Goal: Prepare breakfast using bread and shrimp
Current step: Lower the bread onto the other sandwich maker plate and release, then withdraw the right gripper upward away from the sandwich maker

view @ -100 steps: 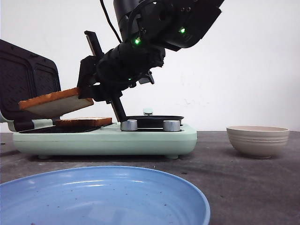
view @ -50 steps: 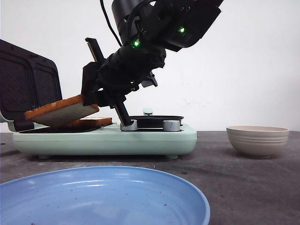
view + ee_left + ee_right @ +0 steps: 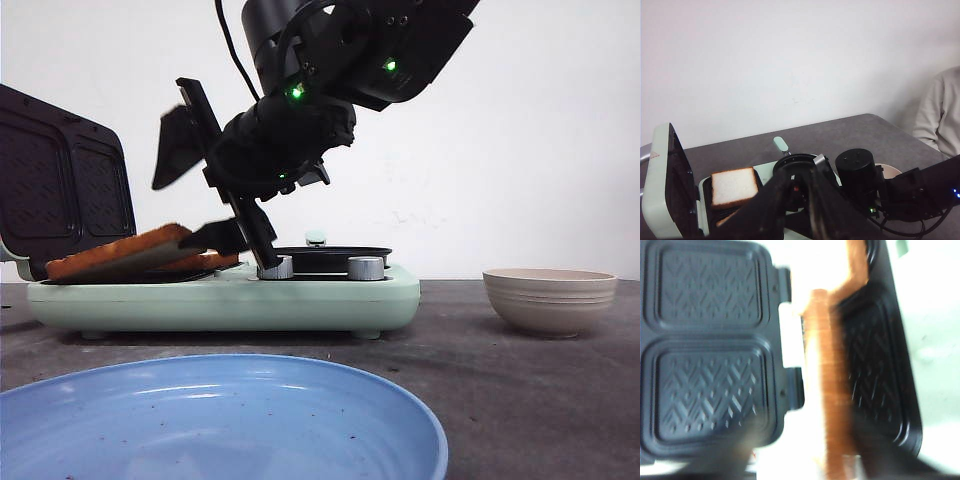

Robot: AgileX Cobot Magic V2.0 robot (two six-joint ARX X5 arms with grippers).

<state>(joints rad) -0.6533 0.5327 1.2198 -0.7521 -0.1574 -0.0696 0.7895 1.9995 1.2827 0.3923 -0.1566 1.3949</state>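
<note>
You have a sandwich maker (image 3: 230, 298) in smooth, satin mint-green plastic, with two polished metal knobs (image 3: 275, 267) at its front. Its open lid (image 3: 60, 185) shows matt black, embossed non-stick plates. The bread (image 3: 125, 252) has a dry, porous golden crust. At 6 o'clock, the blue plate (image 3: 210, 420) is glossy, speckled glaze. The bowl (image 3: 549, 299) looks matt ceramic, ribbed. The tabletop (image 3: 520, 380) is rough, dull grey.

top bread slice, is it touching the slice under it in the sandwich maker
Touching. In the front view the top bread slice lies tilted, its right end raised, with no gap visible between the two slices. The open right gripper stands around that end.
</note>
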